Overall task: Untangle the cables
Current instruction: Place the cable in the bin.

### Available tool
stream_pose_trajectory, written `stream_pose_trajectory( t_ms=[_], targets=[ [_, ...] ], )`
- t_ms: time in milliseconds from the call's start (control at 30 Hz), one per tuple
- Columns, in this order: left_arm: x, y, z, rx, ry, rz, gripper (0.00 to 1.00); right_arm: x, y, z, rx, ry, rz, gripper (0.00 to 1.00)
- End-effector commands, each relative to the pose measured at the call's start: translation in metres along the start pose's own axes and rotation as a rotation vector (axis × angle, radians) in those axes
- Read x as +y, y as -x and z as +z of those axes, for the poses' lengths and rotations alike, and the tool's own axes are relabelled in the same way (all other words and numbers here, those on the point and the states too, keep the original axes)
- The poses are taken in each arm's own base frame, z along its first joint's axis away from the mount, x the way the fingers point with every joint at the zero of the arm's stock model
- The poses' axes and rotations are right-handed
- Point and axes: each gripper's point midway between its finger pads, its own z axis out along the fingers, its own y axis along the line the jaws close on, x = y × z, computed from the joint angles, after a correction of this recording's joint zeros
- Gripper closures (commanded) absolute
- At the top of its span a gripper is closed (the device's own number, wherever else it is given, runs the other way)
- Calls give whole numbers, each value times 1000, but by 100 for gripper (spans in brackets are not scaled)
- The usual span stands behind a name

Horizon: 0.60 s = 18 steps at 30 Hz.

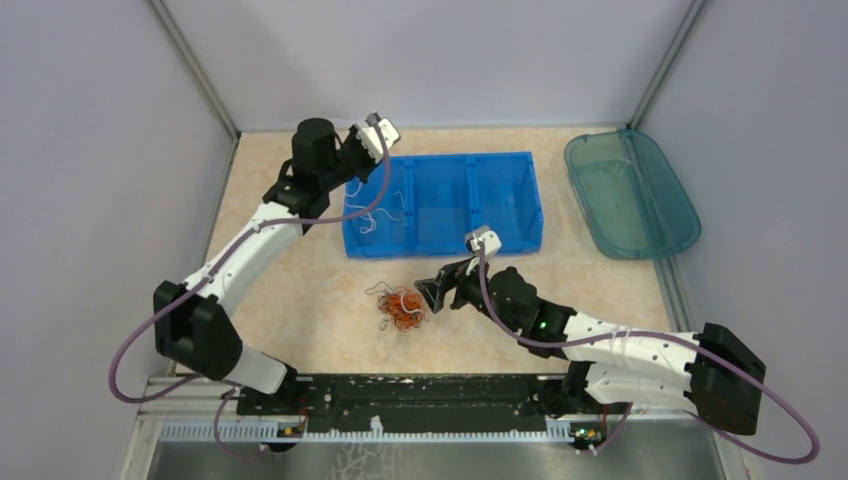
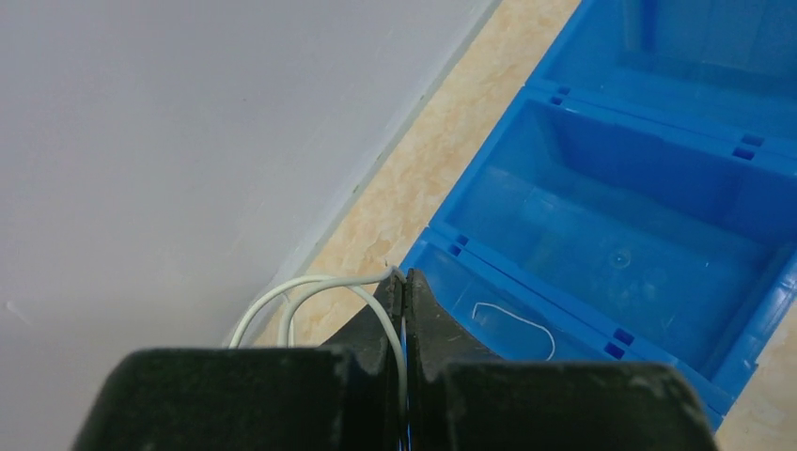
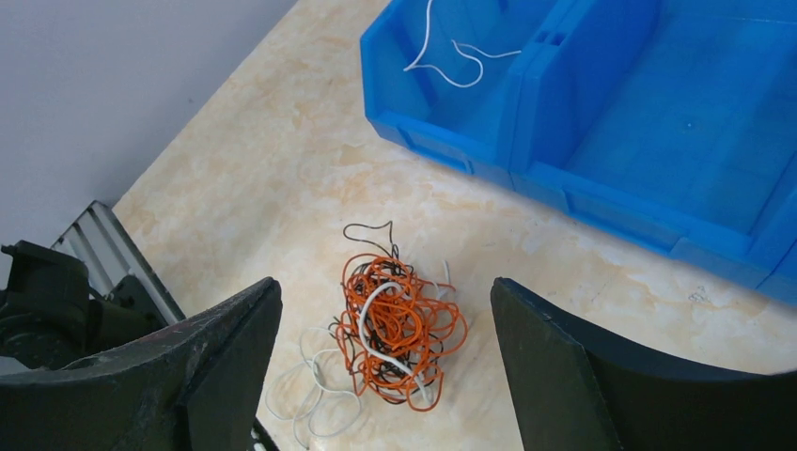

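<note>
A tangle of orange, black and white cables [image 1: 400, 307] lies on the table in front of the blue bin; it also shows in the right wrist view [image 3: 404, 324]. My left gripper [image 1: 362, 152] is shut on a white cable [image 2: 310, 287] and holds it above the bin's left compartment; the wire loops out to the left of the closed jaws [image 2: 405, 279]. Several white cables [image 1: 375, 210] lie in that compartment. My right gripper [image 1: 432, 290] is open, just right of the tangle, its fingers [image 3: 564, 357] spread, not touching it.
The blue three-compartment bin [image 1: 500, 235] sits at mid-table; its middle and right compartments hold nothing that shows. A teal tray [image 1: 665, 215] lies at the back right. Grey walls close in the table on three sides.
</note>
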Motion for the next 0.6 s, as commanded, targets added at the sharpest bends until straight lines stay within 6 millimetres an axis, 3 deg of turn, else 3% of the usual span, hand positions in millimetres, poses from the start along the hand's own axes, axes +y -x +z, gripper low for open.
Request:
stream_pose_trajectory(
  t_ms=[0,133,233,367,567],
  targets=[
    [19,-7,21,31,23,-144,98,7,30,4,-52,-6,15,17],
    [38,3,38,41,27,-185,98,6,34,0,-72,-12,29,17],
    [36,-2,42,78,3,-215,96,5,33,0,-64,-17,28,17],
    [15,-43,44,264,-55,-289,94,3,34,0,-65,-26,25,17],
    [-15,-96,26,467,-139,-330,96,3,37,0,-64,-34,26,17]
  ],
)
